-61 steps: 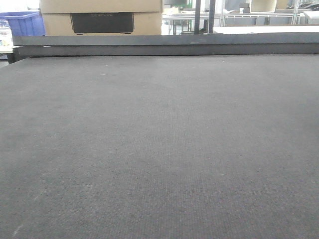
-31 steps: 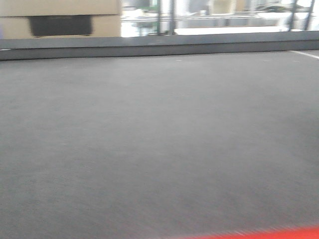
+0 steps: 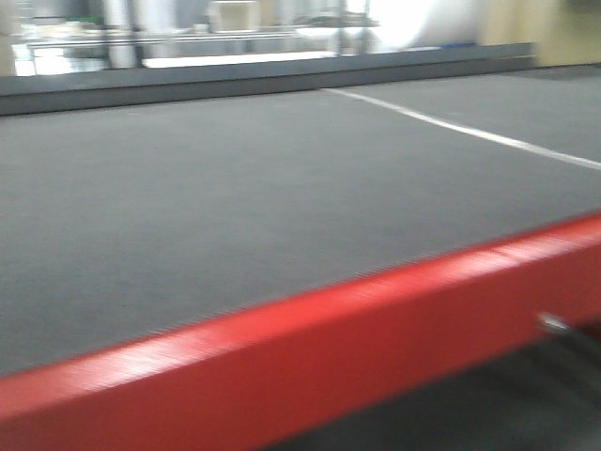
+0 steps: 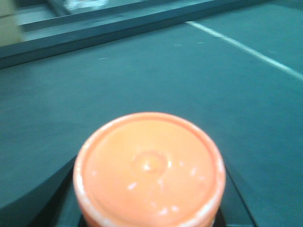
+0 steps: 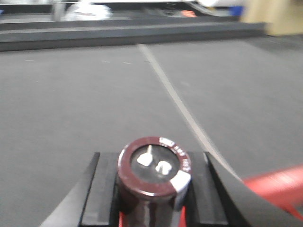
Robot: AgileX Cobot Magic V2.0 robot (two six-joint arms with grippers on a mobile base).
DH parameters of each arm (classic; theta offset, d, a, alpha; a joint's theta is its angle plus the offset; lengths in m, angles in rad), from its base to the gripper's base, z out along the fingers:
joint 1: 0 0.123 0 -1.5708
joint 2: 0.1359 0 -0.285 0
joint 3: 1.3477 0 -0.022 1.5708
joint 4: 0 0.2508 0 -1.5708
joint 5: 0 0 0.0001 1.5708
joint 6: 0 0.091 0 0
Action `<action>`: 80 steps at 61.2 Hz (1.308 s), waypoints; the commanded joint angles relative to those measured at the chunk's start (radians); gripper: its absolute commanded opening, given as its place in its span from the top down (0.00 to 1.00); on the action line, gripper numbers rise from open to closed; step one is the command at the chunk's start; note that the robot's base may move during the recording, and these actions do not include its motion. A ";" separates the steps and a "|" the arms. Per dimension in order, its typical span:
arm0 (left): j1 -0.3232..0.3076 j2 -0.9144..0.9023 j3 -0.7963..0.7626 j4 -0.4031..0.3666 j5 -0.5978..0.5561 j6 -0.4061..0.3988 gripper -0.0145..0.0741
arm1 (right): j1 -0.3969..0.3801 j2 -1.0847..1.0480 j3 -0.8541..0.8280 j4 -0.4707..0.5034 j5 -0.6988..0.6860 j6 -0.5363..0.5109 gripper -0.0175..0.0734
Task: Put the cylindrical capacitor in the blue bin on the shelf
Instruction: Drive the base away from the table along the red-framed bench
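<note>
An object fills the bottom of the left wrist view as a round orange end face; its side and lettering are hidden. My left gripper (image 4: 149, 194) is shut on it, with dark fingers (image 4: 52, 198) showing at either side. My right gripper (image 5: 154, 191) is shut on the cylindrical capacitor, a dark maroon can (image 5: 154, 170) with two metal terminals and a pale stripe, held upright between black pads (image 5: 102, 189). The shelf and the blue bin are out of view. Neither gripper shows in the front view.
A grey carpet-like surface (image 3: 235, 188) stretches ahead, crossed by a white line (image 3: 470, 132), also in the wrist views (image 4: 246, 47) (image 5: 175, 99). A broad red edge band (image 3: 310, 348) runs across the foreground. A dark raised ledge (image 3: 263, 75) bounds the far side.
The front view has swung to the right and is blurred. The cardboard boxes and blue crate at top left have slid out of frame. The red band and white line have come into view.
</note>
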 commanded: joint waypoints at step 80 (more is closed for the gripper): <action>-0.008 -0.007 -0.001 -0.004 -0.028 -0.002 0.96 | 0.000 -0.006 0.000 -0.003 -0.022 -0.008 0.99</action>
